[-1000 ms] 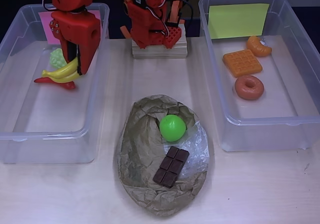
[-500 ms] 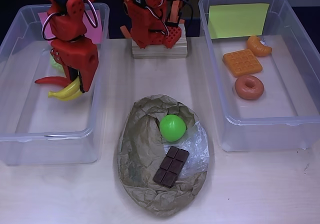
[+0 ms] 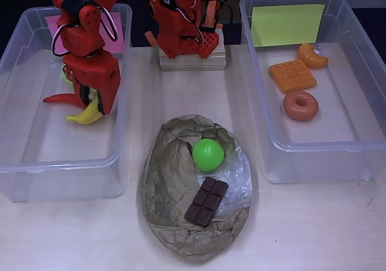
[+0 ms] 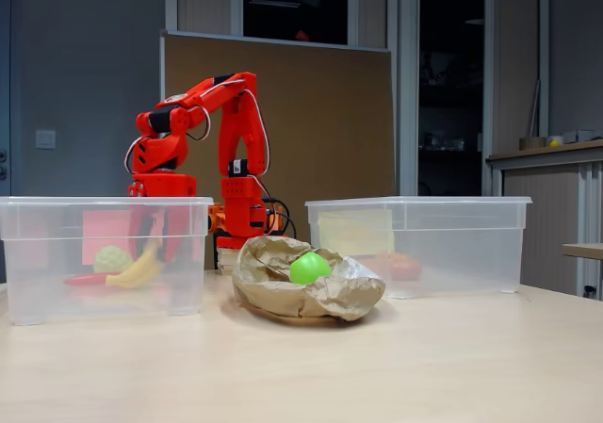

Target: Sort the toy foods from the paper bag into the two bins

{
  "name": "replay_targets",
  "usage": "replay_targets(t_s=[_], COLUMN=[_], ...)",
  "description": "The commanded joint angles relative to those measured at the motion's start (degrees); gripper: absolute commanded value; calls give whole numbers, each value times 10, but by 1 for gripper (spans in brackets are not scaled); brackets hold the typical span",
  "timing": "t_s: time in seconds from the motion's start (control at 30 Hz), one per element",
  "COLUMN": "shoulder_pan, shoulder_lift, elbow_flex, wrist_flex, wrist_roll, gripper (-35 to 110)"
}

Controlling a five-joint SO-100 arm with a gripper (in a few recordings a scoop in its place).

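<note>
Jaws of the red arm's gripper (image 3: 91,102) reached down inside the clear plastic tub with the pink label (image 3: 36,162), opening to let go of the yellow toy banana (image 3: 88,115), beside the red chili (image 3: 60,98). Green apple (image 3: 208,153) and dark chocolate bar (image 3: 206,201) lay on the crumpled brown paper bag (image 3: 172,186) on the tabletop (image 3: 313,229).

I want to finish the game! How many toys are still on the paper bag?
2. The green apple sits near the middle of the paper bag, and the chocolate bar lies just below it in the overhead view. Folds could hide something small.
</note>
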Motion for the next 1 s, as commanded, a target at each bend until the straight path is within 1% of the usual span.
replay_targets(t_s=[0.0, 0.1, 0.23, 0.37, 0.47, 0.57, 0.73, 0.87, 0.97], shoulder_pan=[6, 17, 35, 47, 31, -22, -163, -289, -373], shoulder_lift=[10, 19, 57, 132, 202, 265, 321, 300, 250], elbow_flex=[-25, -48, -82, -102, -110, -110, -109, -120, -113], wrist_flex=[4, 24, 49, 60, 70, 78, 56, 66, 64], wrist_roll=[-11, -18, -53, -100, -121, -132, -163, -171, -148], gripper=[20, 20, 21, 25, 23, 17, 14, 13, 12])
